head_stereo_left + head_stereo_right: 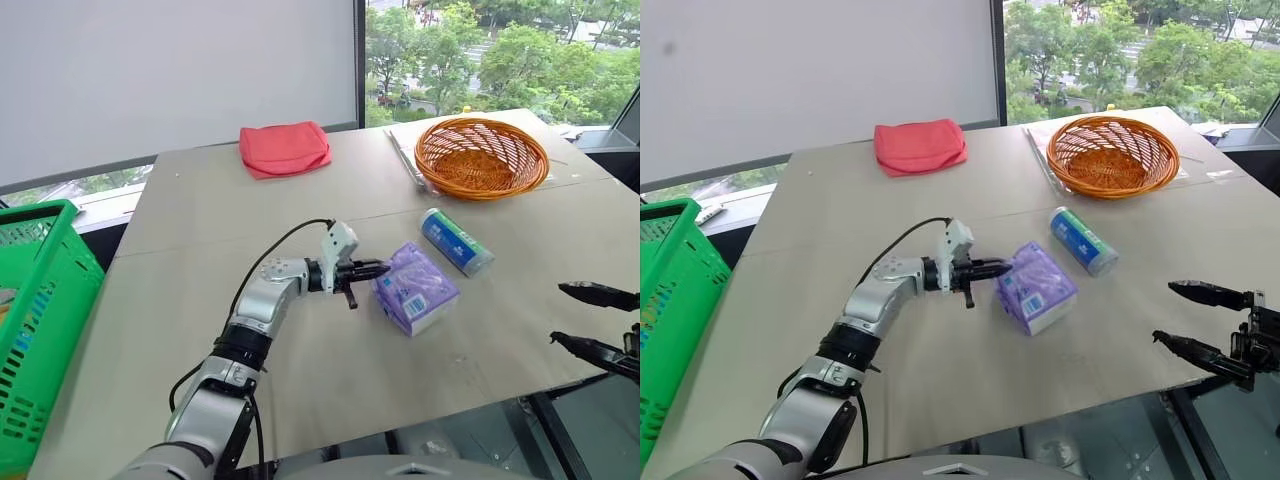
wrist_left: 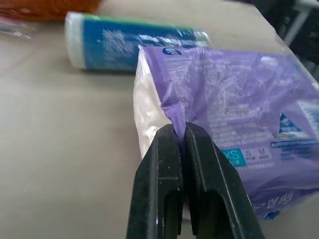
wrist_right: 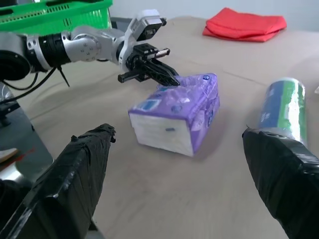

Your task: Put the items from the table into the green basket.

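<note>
A pale-purple packet lies on the grey-beige table, right of centre. My left gripper reaches in level from the left and is shut on a fold of the packet's plastic wrap at its near-left upper edge; the left wrist view shows the fingers pinching that fold. A green and blue tubular packet lies just behind and to the right of it. My right gripper hovers open over the table's front right edge, apart from both packets. The green basket stands off the table's left side.
A round orange wicker basket sits on a clear sheet at the back right. A folded red cloth lies at the back centre. A seam runs across the tabletop behind the packets. A window ledge lies beyond the far edge.
</note>
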{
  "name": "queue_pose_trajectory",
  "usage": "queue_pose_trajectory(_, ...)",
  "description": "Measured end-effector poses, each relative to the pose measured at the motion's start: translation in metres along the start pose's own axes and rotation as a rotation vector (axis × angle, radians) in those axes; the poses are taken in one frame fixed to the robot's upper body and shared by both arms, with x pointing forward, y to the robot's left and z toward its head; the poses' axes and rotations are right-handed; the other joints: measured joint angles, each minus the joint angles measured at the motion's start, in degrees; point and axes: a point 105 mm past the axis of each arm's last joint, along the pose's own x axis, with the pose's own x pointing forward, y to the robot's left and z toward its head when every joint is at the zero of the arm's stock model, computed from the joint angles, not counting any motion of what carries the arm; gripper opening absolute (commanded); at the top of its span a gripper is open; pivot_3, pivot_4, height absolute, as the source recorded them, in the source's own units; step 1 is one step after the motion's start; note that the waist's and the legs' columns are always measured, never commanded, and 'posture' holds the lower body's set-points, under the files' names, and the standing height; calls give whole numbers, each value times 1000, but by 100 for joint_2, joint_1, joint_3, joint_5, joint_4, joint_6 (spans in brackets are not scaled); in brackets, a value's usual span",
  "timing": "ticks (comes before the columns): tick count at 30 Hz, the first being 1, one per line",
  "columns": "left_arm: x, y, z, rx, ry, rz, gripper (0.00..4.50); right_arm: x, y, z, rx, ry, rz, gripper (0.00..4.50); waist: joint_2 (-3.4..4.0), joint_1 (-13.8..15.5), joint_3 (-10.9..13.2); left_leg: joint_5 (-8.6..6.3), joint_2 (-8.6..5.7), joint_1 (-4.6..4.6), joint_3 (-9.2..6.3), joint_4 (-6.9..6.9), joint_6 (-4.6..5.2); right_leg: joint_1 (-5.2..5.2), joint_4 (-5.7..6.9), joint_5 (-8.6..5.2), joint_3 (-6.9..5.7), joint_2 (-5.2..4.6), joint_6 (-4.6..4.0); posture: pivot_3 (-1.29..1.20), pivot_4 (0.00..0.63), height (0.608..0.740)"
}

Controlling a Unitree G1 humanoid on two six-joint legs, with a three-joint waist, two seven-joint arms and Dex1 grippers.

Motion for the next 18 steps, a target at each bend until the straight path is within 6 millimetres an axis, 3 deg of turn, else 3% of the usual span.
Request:
queue_pose_trajectory(6, -23, 16, 48, 40, -143, 149, 11, 14, -2, 8, -2, -55, 29, 4500, 3, 32, -2, 0, -2, 0, -3, 0, 0, 0, 2, 1, -3, -1, -1, -277, 0, 740)
queue_pose_trajectory(13, -77, 52, 83, 115, -188, 443, 11, 49, -8, 25, -20, -139, 111, 4500, 6, 139, -4, 2, -2, 7, -13, 3, 0, 1, 10, 2, -7, 4, -3, -162, 0, 740)
queue_pose_trajectory(14, -104, 69, 95, 164, -181, 577, 11, 69, -12, 31, -43, -155, 139, 4500, 4, 184, -2, 2, -2, 7, -17, 3, -1, -2, 11, 2, -8, 6, -4, -139, 0, 740)
queue_pose_trajectory(15, -113, 74, 101, 183, -183, 626, 11, 75, -13, 33, -52, -152, 144, 4500, 2, 220, -1, 3, -2, 6, -18, 2, -2, -5, 13, 3, -8, 6, -5, -115, 0, 740)
queue_pose_trajectory(18, -175, 96, 132, 302, -172, 894, 11, 109, -20, 40, -66, -181, 170, 4500, -4, 325, 2, 4, -1, 5, -21, -8, -5, -18, 17, 4, -6, 10, -8, -60, 0, 740)
